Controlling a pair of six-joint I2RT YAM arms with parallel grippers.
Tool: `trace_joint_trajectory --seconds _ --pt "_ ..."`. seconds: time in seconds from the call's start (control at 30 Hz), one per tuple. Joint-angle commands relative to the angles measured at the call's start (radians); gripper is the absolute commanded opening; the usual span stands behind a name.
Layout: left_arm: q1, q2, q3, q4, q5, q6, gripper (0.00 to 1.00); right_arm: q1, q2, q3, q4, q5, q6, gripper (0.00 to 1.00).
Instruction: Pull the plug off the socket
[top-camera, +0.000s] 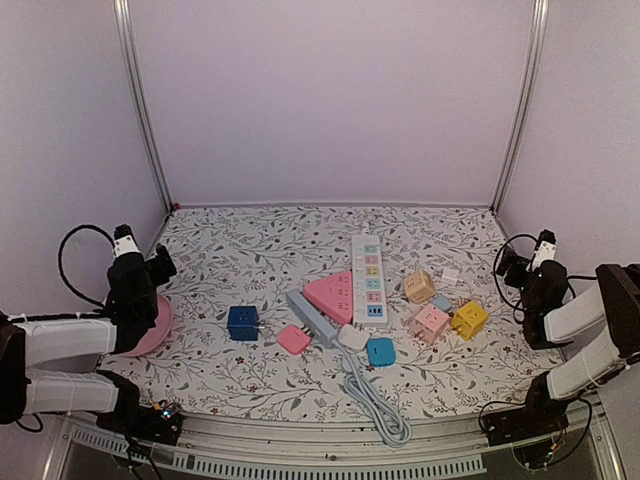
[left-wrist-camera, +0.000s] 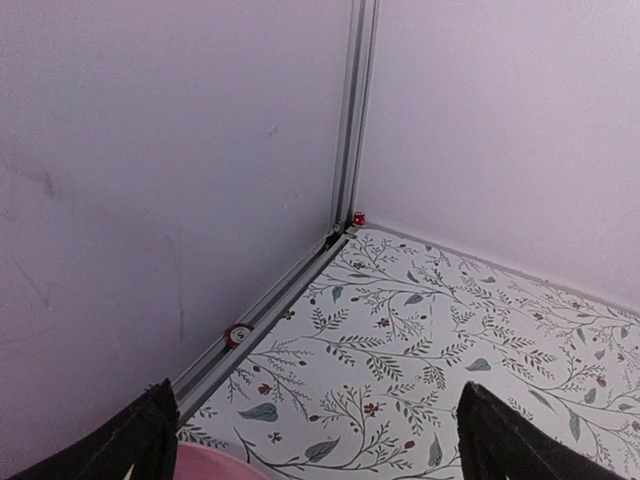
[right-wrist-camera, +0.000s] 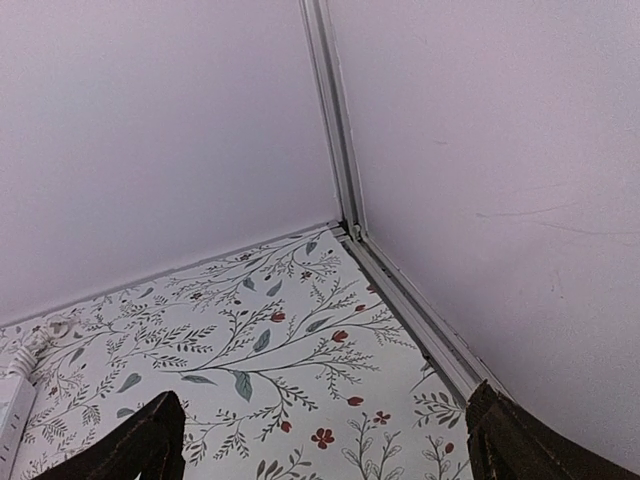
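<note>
A white power strip (top-camera: 368, 278) with coloured sockets lies at the table's middle, and a blue socket (top-camera: 373, 314) sits at its near end. Its far end shows at the left edge of the right wrist view (right-wrist-camera: 10, 390). A white plug (top-camera: 352, 337) with a coiled white cable (top-camera: 378, 403) lies at the near end of a grey-blue socket bar (top-camera: 311, 317). My left gripper (top-camera: 160, 263) is open and empty at the far left, far from the strip; the left wrist view (left-wrist-camera: 314, 400) shows bare cloth and the edge of a pink plate between its fingers. My right gripper (top-camera: 511, 264) is open and empty at the far right (right-wrist-camera: 325, 395).
A pink triangular socket (top-camera: 335, 294), blue cube (top-camera: 243, 322), small pink adapter (top-camera: 293, 339), cyan adapter (top-camera: 380, 351), tan cube (top-camera: 418, 286), pink cube (top-camera: 431, 322) and yellow cube (top-camera: 469, 319) lie around the strip. A pink plate (top-camera: 156, 330) sits under the left arm. Walls enclose three sides.
</note>
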Motion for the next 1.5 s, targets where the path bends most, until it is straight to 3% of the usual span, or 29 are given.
trace_joint_trajectory --seconds 0.0,0.03,0.1,0.4,0.5,0.83,1.0,1.1,1.2,1.27,1.47 --pt "0.031 0.085 -0.023 0.218 -0.024 0.136 0.97 0.014 0.069 0.020 0.132 -0.154 -0.096 0.99" --pt "0.034 0.119 -0.028 0.247 -0.017 0.148 0.97 0.030 0.111 0.010 0.216 -0.153 -0.111 0.99" --pt "0.040 0.168 -0.035 0.299 0.015 0.172 0.98 0.049 0.099 0.029 0.142 -0.163 -0.153 0.99" --pt "0.063 0.282 -0.091 0.595 0.235 0.269 0.98 0.050 0.111 0.039 0.149 -0.159 -0.156 0.99" --pt "0.067 0.301 -0.052 0.541 0.264 0.296 0.98 0.050 0.113 0.040 0.149 -0.159 -0.156 0.99" --pt "0.110 0.358 -0.040 0.608 0.355 0.357 0.97 0.049 0.112 0.040 0.147 -0.159 -0.156 0.99" --pt "0.136 0.507 -0.162 1.019 0.377 0.378 0.98 0.051 0.111 0.040 0.148 -0.159 -0.156 0.99" --pt "0.155 0.481 -0.141 0.918 0.404 0.337 0.97 0.050 0.111 0.041 0.147 -0.159 -0.156 0.99" --pt "0.161 0.544 -0.120 0.966 0.412 0.359 0.97 0.050 0.111 0.040 0.148 -0.159 -0.156 0.99" --pt "0.165 0.506 -0.110 0.867 0.420 0.331 0.97 0.050 0.111 0.040 0.148 -0.159 -0.156 0.99" --pt "0.174 0.523 -0.085 0.856 0.420 0.332 0.97 0.050 0.112 0.040 0.147 -0.159 -0.156 0.99"
